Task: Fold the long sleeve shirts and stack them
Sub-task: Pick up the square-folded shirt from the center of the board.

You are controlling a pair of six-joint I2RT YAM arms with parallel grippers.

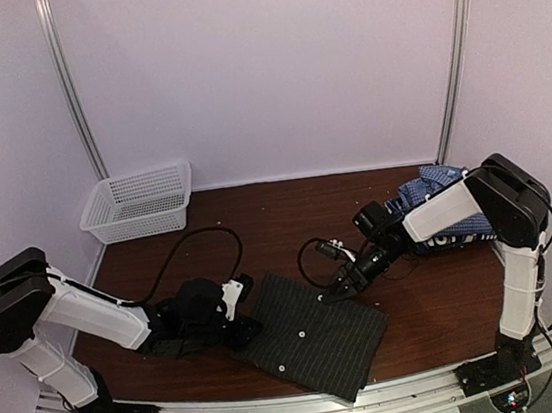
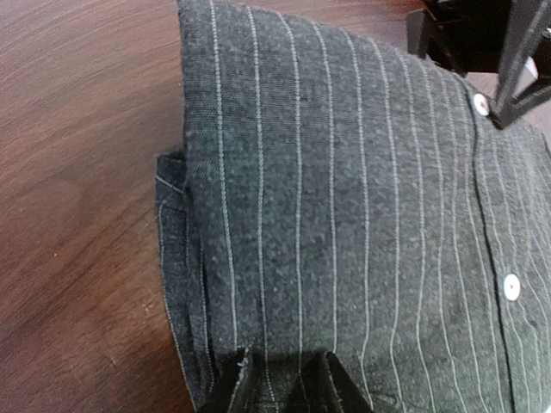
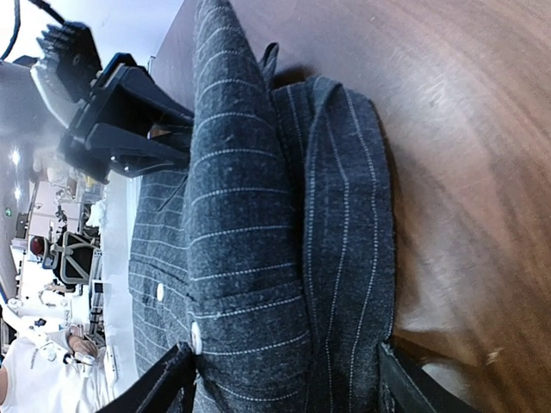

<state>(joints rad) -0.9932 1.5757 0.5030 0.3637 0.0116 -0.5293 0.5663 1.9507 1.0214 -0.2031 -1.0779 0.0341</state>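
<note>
The black pinstriped shirt (image 1: pixel 317 337) lies folded on the table near the front edge, pale buttons up. My left gripper (image 1: pixel 241 317) is at its left edge. In the left wrist view the fingers (image 2: pixel 228 387) stand close together with the shirt's (image 2: pixel 344 189) folded edge pinched between them. My right gripper (image 1: pixel 351 280) is at the shirt's far right edge. In the right wrist view its fingers (image 3: pixel 164 387) stand wide apart, astride a raised fold of the shirt (image 3: pixel 258 241). The blue-white checked shirts (image 1: pixel 433 190) and a navy one with white lettering (image 1: pixel 458 237) are piled at the right.
A white plastic mesh basket (image 1: pixel 139 201) stands at the back left. Black cables (image 1: pixel 199 238) loop over the table behind both grippers. White walls close off the back and sides.
</note>
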